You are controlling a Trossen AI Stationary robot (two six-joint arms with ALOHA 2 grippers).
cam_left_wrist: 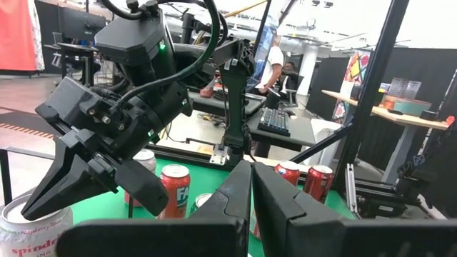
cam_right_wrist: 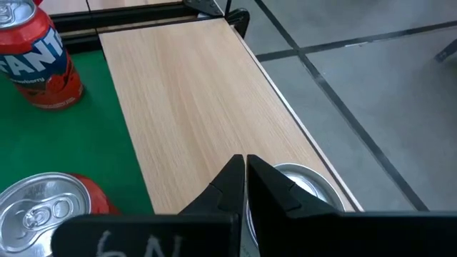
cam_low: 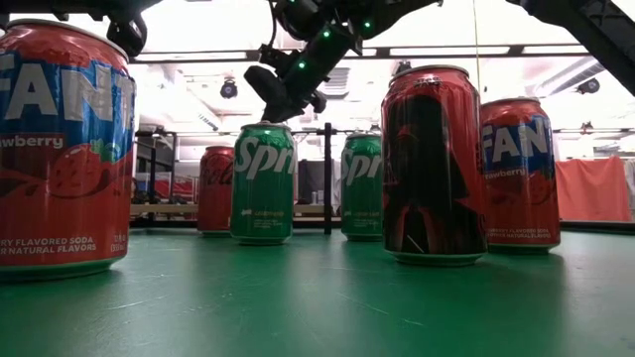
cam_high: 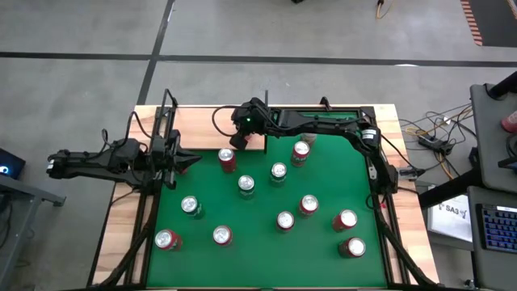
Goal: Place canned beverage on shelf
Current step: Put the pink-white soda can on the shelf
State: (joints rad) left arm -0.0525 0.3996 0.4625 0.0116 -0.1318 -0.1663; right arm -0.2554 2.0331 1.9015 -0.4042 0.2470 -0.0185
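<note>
Shelf [cam_high: 206, 121]: flat pale wood panel with fine straight grain, framed by thin black upright rods [cam_high: 167, 105], along the far edge of the green felt table [cam_high: 258, 242], on the left arm's side. In the right wrist view its surface [cam_right_wrist: 193, 107] runs as a long board with a can on it and a black rail at the far end.

Right gripper [cam_high: 239, 141] hangs over the shelf's near edge, fingers clenched together, nothing between them; a silver can top [cam_right_wrist: 303, 182] shows just beyond the tips.

Left gripper [cam_high: 187, 159] waits at the table's left edge, also clenched and empty.

A red Fanta can [cam_high: 227, 159] stands on the felt just beside the shelf. Other cans, red and green Sprite [cam_low: 263, 183], stand scattered across the felt.
</note>
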